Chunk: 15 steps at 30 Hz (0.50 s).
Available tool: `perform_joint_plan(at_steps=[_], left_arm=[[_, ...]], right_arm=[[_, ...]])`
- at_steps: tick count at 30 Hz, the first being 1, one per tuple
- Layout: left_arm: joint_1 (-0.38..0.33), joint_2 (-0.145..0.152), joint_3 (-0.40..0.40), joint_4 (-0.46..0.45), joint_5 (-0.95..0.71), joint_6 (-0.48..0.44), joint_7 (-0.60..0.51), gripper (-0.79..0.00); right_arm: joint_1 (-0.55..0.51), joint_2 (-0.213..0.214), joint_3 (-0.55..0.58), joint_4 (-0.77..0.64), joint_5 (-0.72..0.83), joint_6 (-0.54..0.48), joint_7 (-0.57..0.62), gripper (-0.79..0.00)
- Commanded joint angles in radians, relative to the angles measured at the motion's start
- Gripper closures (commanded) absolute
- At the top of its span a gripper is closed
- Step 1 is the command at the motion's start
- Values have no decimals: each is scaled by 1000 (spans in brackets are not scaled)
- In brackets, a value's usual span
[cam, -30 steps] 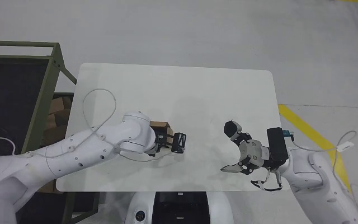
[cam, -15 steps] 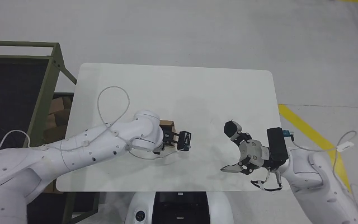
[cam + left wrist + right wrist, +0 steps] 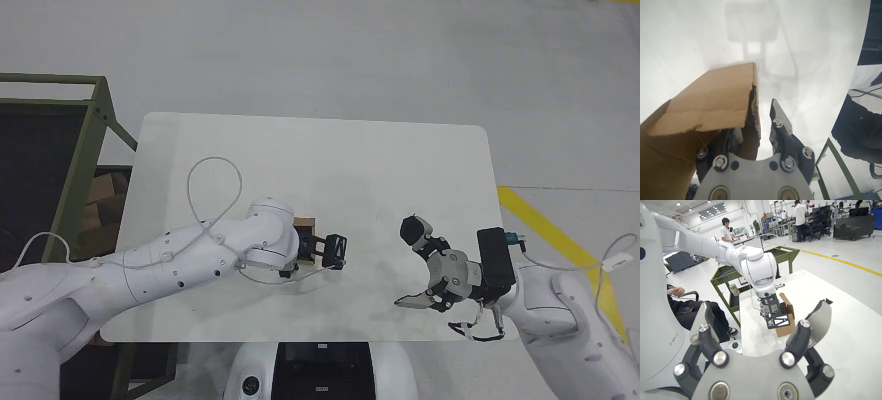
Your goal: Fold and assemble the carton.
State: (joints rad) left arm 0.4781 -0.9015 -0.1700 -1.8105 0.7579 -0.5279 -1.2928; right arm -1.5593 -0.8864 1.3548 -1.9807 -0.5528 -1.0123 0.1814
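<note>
A small brown carton [image 3: 305, 222] stands on the white table [image 3: 400, 160] left of centre, mostly under my left wrist. In the left wrist view the carton [image 3: 715, 106] has a folded flap and a torn edge. My left gripper [image 3: 762, 115] straddles one carton wall: one finger is hidden behind the cardboard, the other finger [image 3: 779, 115] stands apart from the wall with a gap. The right wrist view shows that left gripper [image 3: 779, 321] low against the carton [image 3: 786, 330]. My right gripper [image 3: 412, 265] is open and empty to the right of the carton, well apart from it.
A green metal cart [image 3: 95, 110] stands off the table's left edge, with cardboard pieces [image 3: 100, 215] on its lower shelf. The far half of the table is bare. A yellow floor line [image 3: 540, 225] runs beyond the right edge.
My left arm has moved right toward the table's middle, and the carton has shifted right with it. The right arm has kept still.
</note>
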Motion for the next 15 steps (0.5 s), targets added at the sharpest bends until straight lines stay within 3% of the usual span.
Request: perform_joint_plan(at_steps=[1,6,8,12,15], left_arm=[[-4,1,0,-4,-5,-1,1,-468],[-21,12,0,-37,-39,3,-3,-496],[-37,22,0,-68,-53,11,-11,-471],[-76,54,0,-129,-99,23,-23,-489],[-108,89,-25,-182,-142,29,-28,-548]], right_arm=[[0,0,0,0,0,0,0,-785],[-1,-1,-3,-2,3,20,-3,-785],[-2,-2,-6,7,12,42,2,-785],[4,-4,-13,20,43,90,20,-785],[15,-4,-25,28,71,119,62,-785]])
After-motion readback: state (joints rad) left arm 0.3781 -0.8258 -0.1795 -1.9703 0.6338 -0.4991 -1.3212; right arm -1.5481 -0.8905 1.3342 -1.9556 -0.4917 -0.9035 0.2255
